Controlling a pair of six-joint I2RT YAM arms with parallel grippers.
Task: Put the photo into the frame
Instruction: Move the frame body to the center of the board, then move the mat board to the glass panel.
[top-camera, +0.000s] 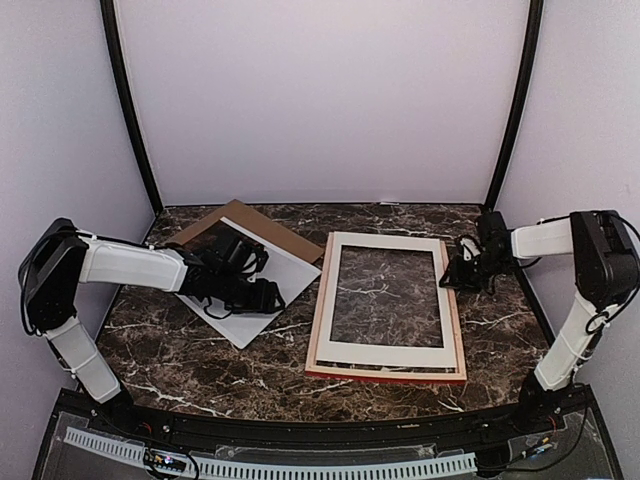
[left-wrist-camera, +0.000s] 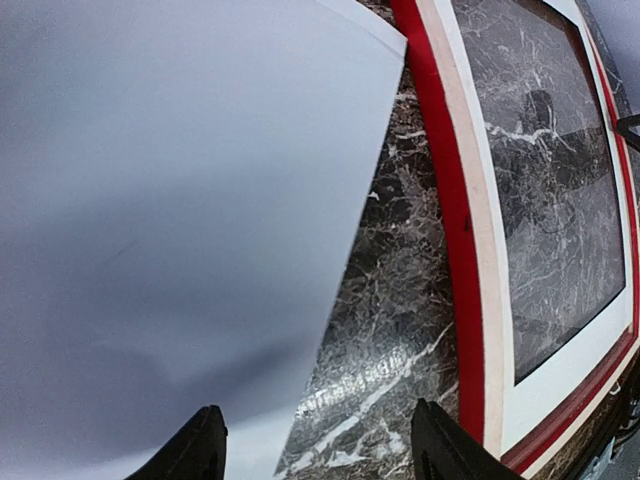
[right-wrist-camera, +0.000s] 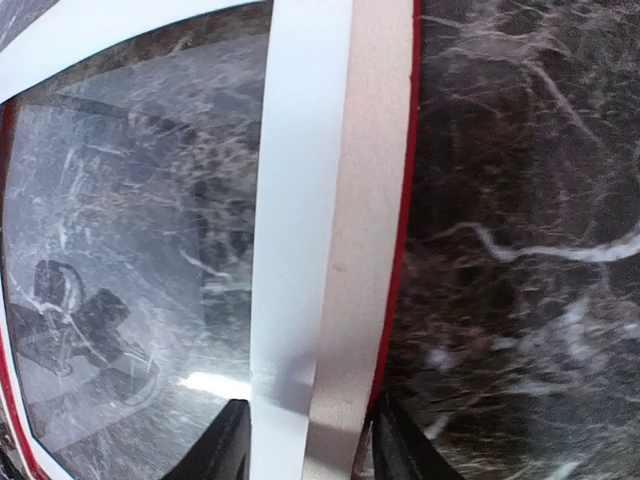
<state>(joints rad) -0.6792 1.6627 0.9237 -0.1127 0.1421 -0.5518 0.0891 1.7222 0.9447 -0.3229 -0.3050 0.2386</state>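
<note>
White back up, the photo (top-camera: 240, 325) lies left of the frame (top-camera: 315, 340) on the counter (top-camera: 200, 375) under the left jaws — standing well apart, holding nothing — while the right jaws straddle the frame's right rail.

Open tabletop (top-camera: 298, 330) between photo (top-camera: 240, 325) and frame (top-camera: 385, 374)

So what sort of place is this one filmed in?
Probably a purpose-built robot test booth: plain white walls close around a marble-look table, left arm and right arm bolted at its near edge, a frame and photo laid out.
</note>
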